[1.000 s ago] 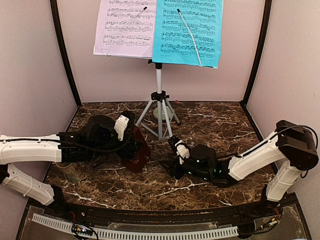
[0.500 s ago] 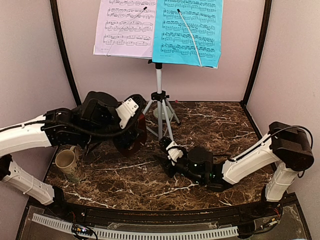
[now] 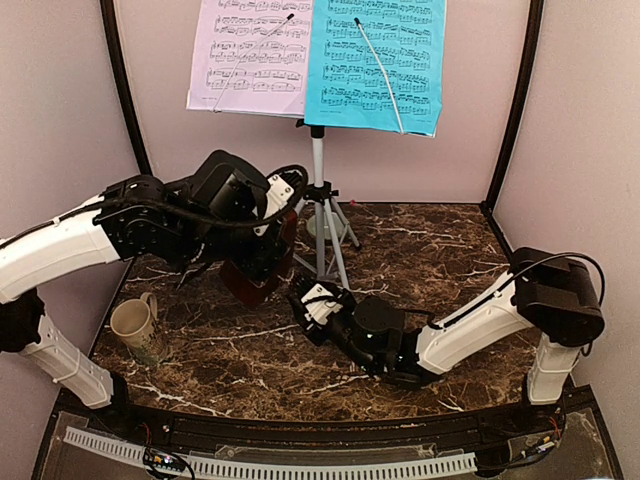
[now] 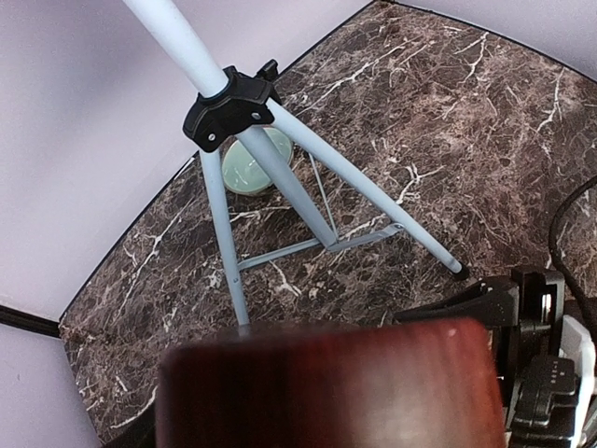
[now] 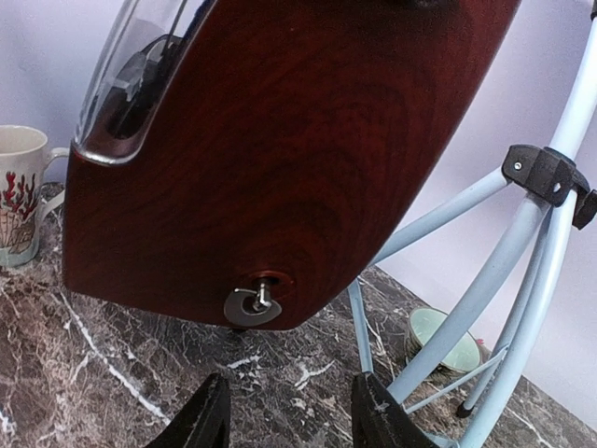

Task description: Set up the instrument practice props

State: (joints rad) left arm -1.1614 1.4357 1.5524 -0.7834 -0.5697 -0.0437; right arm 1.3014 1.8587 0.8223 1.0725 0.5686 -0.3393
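Though the top edge of the overhead view cuts off their upper parts, I can see the lilac sheet (image 3: 250,55) and the bright-blue sheet (image 3: 378,60) side by side on the tripod music stand (image 3: 318,185). They hide its tray completely. The stand is at the back of the marble table (image 3: 450,250).

The left gripper (image 3: 262,240) holds the dark-brown wooden metronome (image 3: 250,280) off the table, just left of the stand's legs. Its fingers are hidden behind the wood in its own camera. The right gripper (image 5: 289,420) sits low beneath the metronome with its jaws part open, gripping nothing.

The cream mug (image 3: 132,322) stands near the table's left edge, and I see its handle and the red print on its outer wall. The pale-green bowl (image 4: 250,163) sits behind the legs. One leg crosses it, but I can make out its inside. A small metal winding key (image 5: 254,303) sticks out low on the metronome's side.
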